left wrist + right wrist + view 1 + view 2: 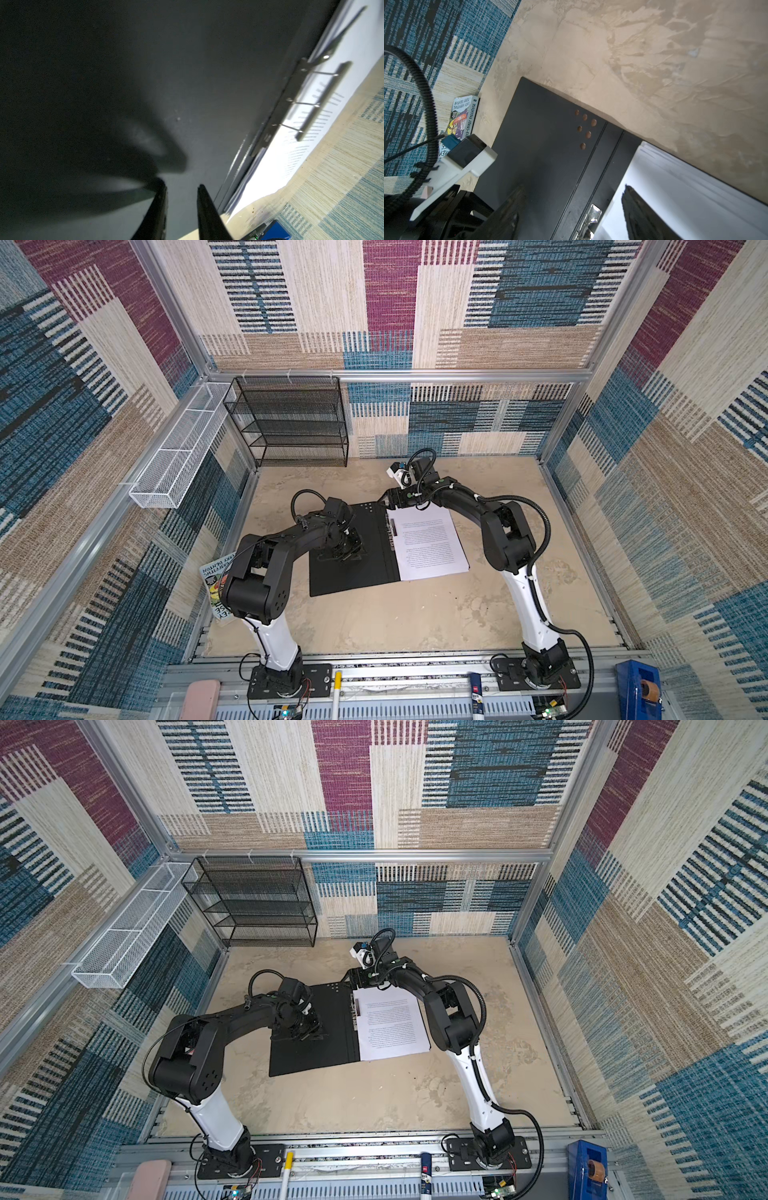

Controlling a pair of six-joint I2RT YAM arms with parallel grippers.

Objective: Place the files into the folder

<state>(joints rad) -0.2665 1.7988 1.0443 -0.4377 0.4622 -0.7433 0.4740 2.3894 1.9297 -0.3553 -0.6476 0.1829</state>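
Directions are read from the front of the cell, with the far wall at 12 o'clock.

**Folder.** The folder (353,572) (311,1056) lies open and flat at the centre of the tabletop (415,622), black inside up. Its fold runs from 12 to 6 o'clock, with the near end swung slightly toward 5 o'clock. A group of small dots (584,128) marks the far corner of the 9 o'clock flap. The spine clip (392,531) (320,99) sits along the far half of the fold.

**Files.** The files (432,547) (395,1023) lie as one stack on the 3 o'clock half of the folder, printed side up. Their long axis is parallel to the fold and their inner edge is at the clip. The clip bar reaches over that edge. I cannot tell whether it presses on the sheets.

**Left gripper.** The left gripper (343,556) (180,185) points down at the 9 o'clock flap. Its fingers stand a narrow gap apart with nothing between them.

**Right gripper.** The right gripper (384,502) (573,187) is at the 12 o'clock end of the fold. Its fingers are spread wide, one over the black flap and one over the sheets, holding nothing.

**Other items.** A paperback book (218,576) (463,118) lies at 8 o'clock from the folder, against the wall. The left arm partly hides it.
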